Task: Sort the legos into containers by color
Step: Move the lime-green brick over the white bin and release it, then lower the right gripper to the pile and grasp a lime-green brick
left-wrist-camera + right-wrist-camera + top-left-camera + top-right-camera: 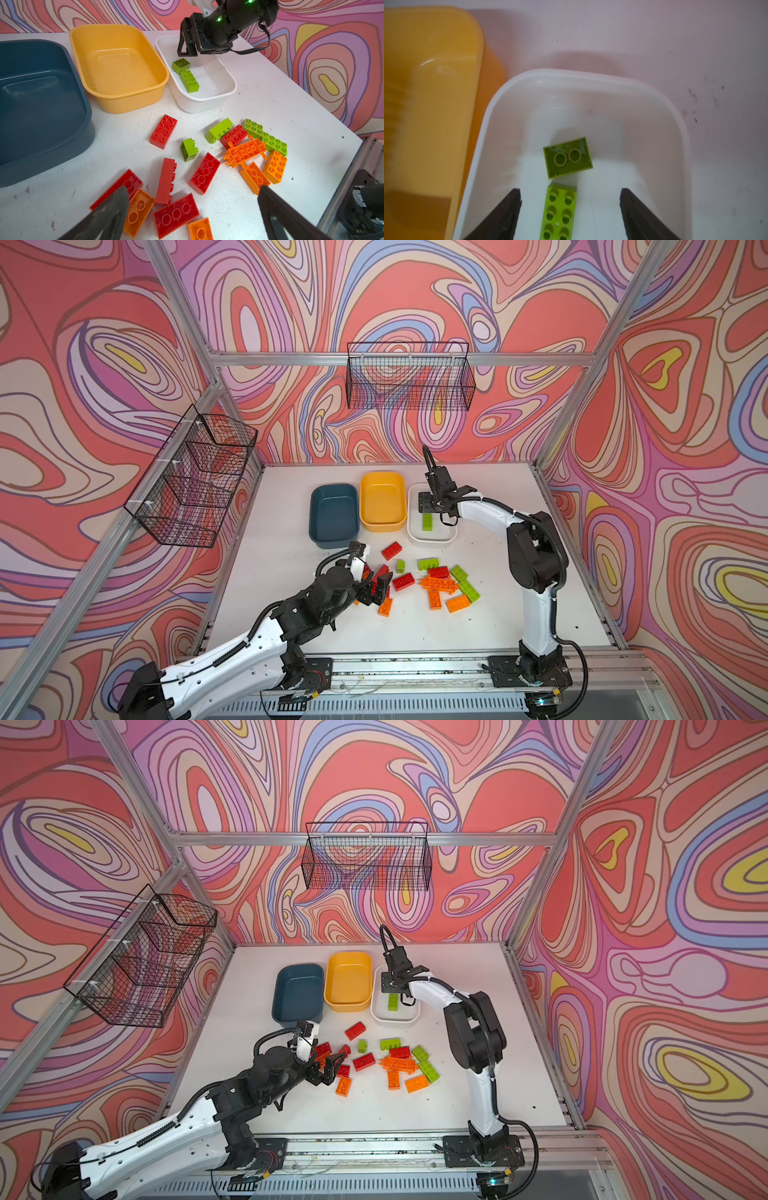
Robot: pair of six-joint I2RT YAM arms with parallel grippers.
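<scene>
Three containers stand in a row at the back: teal (pixel 332 514), yellow (pixel 382 526) and white (pixel 432 540). My right gripper (pixel 570 190) hangs open over the white container (pixel 591 76), holding nothing. Below it lie two green legos, a short one upside down (pixel 568 156) and a long one studs up (pixel 559 212). Red (pixel 163 131), green (pixel 218 130) and orange (pixel 274 167) legos lie scattered on the table in front. My left gripper (pixel 193 189) is open just above the red and orange legos (pixel 176 215) at the left end of the scatter.
Black wire baskets hang on the left wall (pixel 195 477) and the back wall (pixel 409 379). An aluminium rail (pixel 415 668) runs along the table's front edge. The right arm's elbow (pixel 534 556) stands beside the scattered legos.
</scene>
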